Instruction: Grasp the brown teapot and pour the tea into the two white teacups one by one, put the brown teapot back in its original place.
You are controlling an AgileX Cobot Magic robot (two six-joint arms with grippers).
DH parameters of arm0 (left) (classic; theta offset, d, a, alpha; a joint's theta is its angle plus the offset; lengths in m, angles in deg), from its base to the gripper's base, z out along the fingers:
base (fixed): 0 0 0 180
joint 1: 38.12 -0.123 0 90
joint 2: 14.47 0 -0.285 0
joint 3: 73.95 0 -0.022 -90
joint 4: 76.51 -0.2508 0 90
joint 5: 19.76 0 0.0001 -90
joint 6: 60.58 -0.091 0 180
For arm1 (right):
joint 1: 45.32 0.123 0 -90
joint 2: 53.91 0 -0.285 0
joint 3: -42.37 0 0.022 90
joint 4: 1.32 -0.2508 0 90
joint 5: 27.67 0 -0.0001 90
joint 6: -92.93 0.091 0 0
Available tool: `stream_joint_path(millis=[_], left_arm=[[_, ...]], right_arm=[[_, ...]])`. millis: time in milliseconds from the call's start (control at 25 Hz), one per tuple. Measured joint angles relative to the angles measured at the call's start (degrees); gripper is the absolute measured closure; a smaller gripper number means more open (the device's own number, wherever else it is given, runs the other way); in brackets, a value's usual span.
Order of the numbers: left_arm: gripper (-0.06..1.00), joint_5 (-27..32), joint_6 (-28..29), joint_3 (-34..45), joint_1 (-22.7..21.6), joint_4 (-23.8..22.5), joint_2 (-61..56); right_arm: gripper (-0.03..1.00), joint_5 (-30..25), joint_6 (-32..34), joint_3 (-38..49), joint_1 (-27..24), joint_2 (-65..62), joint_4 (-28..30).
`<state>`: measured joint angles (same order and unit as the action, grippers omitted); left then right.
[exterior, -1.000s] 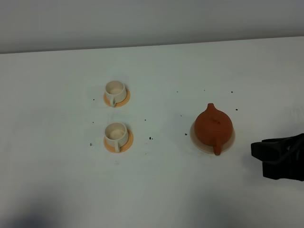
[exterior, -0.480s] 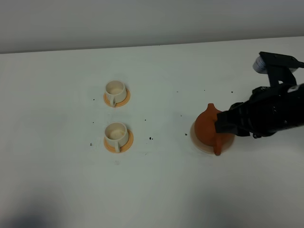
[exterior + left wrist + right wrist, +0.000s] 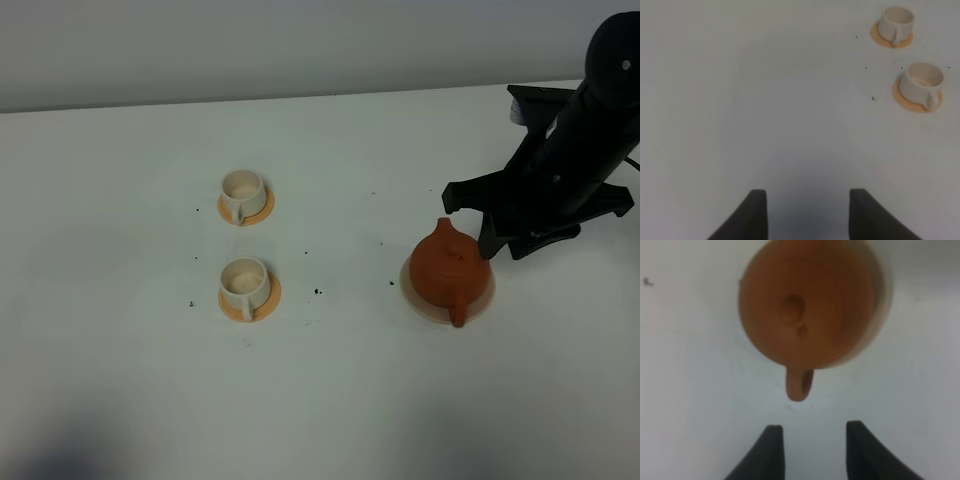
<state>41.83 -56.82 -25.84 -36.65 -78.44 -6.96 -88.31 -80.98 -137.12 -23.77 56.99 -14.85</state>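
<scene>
White surface (image 3: 320,400), R end effector (image 3: 810,432) w/ fingers apart, empty, close by brown teapot (image 3: 450,265) handle w/o touching, L end effector (image 3: 807,197) also spread, empty, teapot upright on beige coaster (image 3: 416,300), right side, two white teacups (image 3: 243,190) (image 3: 245,280) on orange discs (image 3: 265,207), well left of teapot

Lab-type setup: plain white table (image 3: 300,400), blank grey wall (image 3: 300,40).
</scene>
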Motion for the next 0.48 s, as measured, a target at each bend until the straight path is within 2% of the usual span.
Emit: stream_joint_path(millis=[80,240,480], left_arm=[[0.55,0.00,0.00,0.00,0.00,0.00,0.00],[0.55,0.00,0.05,0.00,0.00,0.00,0.00],[0.55,0.00,0.05,0.00,0.00,0.00,0.00]], right_arm=[[0.65,-3.78,0.89,-2.69,0.15,2.87,0.18],[0.65,-7.91,1.54,-7.45,2.19,8.28,1.29],[0.65,-8.67,3.85,-14.91,4.52,14.70,2.41]])
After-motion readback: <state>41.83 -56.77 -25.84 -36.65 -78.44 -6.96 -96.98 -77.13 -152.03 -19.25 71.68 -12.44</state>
